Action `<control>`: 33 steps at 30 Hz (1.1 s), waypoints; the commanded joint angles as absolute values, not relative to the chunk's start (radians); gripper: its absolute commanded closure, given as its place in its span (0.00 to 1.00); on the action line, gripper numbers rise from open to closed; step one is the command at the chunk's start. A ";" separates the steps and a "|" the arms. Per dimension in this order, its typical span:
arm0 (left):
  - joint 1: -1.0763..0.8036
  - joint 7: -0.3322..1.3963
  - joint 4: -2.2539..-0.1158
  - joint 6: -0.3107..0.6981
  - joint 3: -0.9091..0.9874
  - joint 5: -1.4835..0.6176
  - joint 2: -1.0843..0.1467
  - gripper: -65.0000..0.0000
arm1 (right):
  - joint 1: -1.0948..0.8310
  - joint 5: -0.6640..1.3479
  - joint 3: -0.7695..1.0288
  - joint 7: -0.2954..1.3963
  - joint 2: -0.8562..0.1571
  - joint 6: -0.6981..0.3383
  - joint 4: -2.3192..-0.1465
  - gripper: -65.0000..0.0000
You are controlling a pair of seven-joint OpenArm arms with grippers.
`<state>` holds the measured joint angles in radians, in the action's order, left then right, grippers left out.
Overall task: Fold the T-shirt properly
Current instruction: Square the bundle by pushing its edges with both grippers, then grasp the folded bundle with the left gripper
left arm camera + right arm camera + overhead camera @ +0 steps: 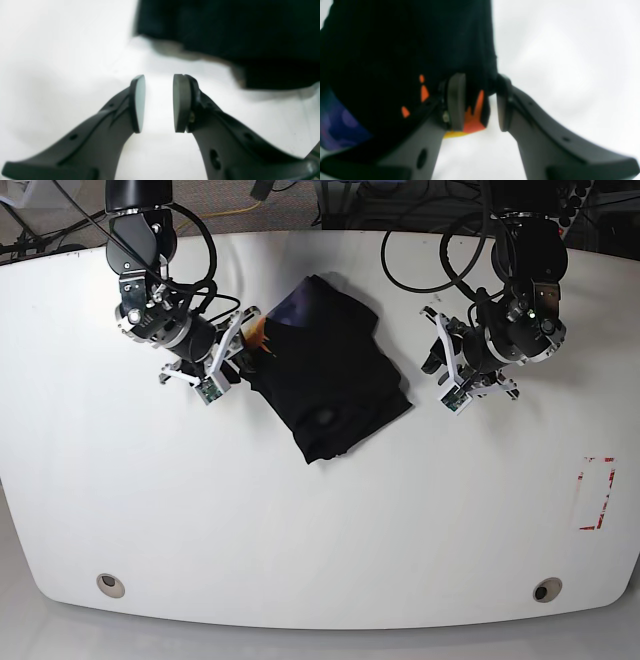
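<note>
Black T-shirt (pixel 330 375), blurred and cropped in both wrist views

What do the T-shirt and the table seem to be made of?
T-shirt: soft black cloth, matte, probably knit cotton; it lies bunched in limp folds. Table: hard, smooth white board, slightly glossy, perhaps laminate; it shows faint reflections.

We find the T-shirt (pixel 335 375) to be soft matt black cloth; the table (pixel 300 530) smooth, glossy white; the left gripper (pixel 159 103) fingers (pixel 181 102) matt dark plastic.
</note>
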<state>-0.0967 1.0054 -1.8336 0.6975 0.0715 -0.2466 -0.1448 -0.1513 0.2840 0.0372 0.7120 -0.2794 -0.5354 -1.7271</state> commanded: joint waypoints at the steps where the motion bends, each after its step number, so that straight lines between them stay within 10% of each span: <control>1: -0.084 0.990 -1.851 0.698 0.074 -0.259 -0.150 0.74 | -0.134 0.292 0.079 0.705 -0.289 -0.536 -1.778 0.71; 24: -0.070 0.992 -1.946 0.698 0.070 -0.265 -0.099 0.73 | -0.205 0.286 -0.068 0.694 -0.208 -0.524 -1.682 0.71; 33: -0.054 0.993 -1.951 0.698 0.054 -0.257 -0.065 0.54 | -0.206 0.286 -0.205 0.694 -0.139 -0.524 -1.682 0.71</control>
